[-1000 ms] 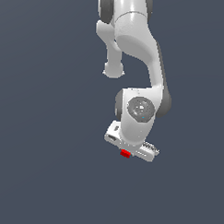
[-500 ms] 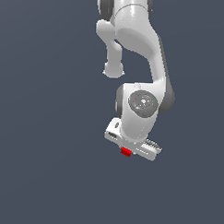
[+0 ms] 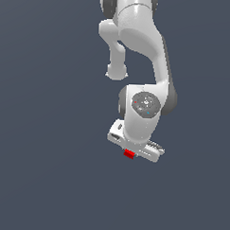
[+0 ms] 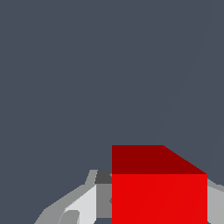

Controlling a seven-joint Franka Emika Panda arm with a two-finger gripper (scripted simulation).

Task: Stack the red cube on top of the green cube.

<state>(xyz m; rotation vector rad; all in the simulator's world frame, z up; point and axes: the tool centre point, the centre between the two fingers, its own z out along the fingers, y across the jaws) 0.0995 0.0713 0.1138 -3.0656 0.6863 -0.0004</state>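
Note:
The red cube shows as a small bright red block peeking out under the white hand of the arm in the exterior view. In the wrist view the red cube fills the space between my fingers, with a pale finger pressed to one side of it. My gripper is shut on it, and the fingers themselves are hidden behind the hand in the exterior view. The green cube is out of view in both frames.
Plain dark grey-blue surface surrounds the arm in the exterior view. The arm's white links reach down from the upper edge of that view. The wrist view shows only the same flat grey ground beyond the cube.
The hand with the red cube has shifted slightly, the wrist drifting a little toward the exterior view's right and upward. The grip on the cube is unchanged.

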